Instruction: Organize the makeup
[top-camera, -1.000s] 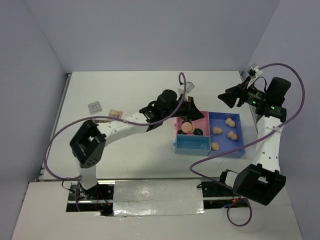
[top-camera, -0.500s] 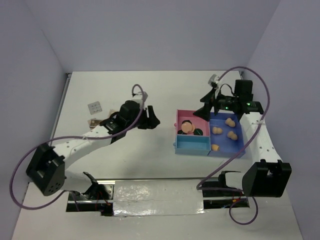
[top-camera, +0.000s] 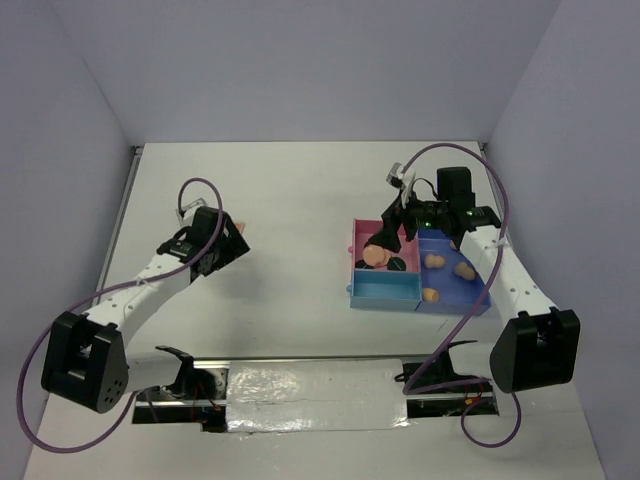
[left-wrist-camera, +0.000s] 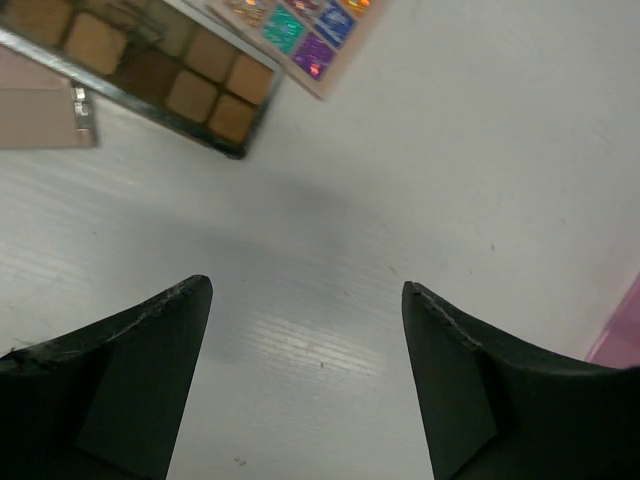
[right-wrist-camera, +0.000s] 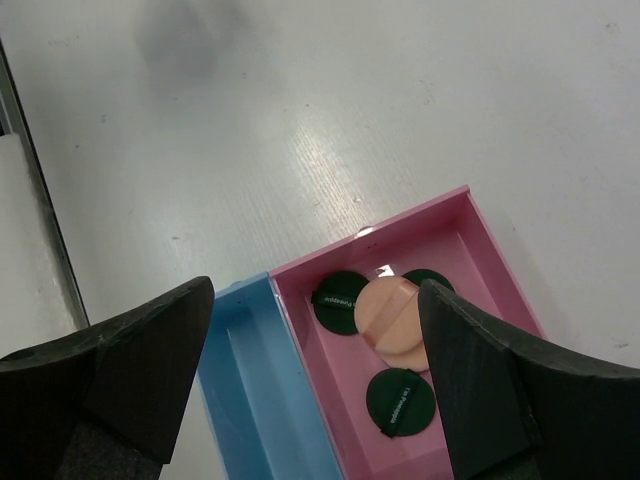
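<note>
L gripper (left-wrist-camera: 305, 288) swung left; R gripper (right-wrist-camera: 315, 288) over tray (right-wrist-camera: 430, 215).

Pink-and-blue plastic compartment tray (top-camera: 385, 290), right of centre on the white counter (top-camera: 290, 200); pale lilac walls (top-camera: 300, 70) behind; silvery taped strip (top-camera: 310, 385) along the lower edge.

Three dark green discs (right-wrist-camera: 402, 396) lie flat in the pink compartment (right-wrist-camera: 455, 245), with a round peach pad (right-wrist-camera: 393, 315) among them, its edge over two of the discs. Three peach egg-shaped sponges (top-camera: 463, 268) show in the blue compartment (top-camera: 455, 307) alongside, apart from one another. On the table (left-wrist-camera: 420, 150) a brown palette (left-wrist-camera: 150, 65) lies flat just beside a bright palette (left-wrist-camera: 310, 25), both cut off at the frame's edge.
</note>
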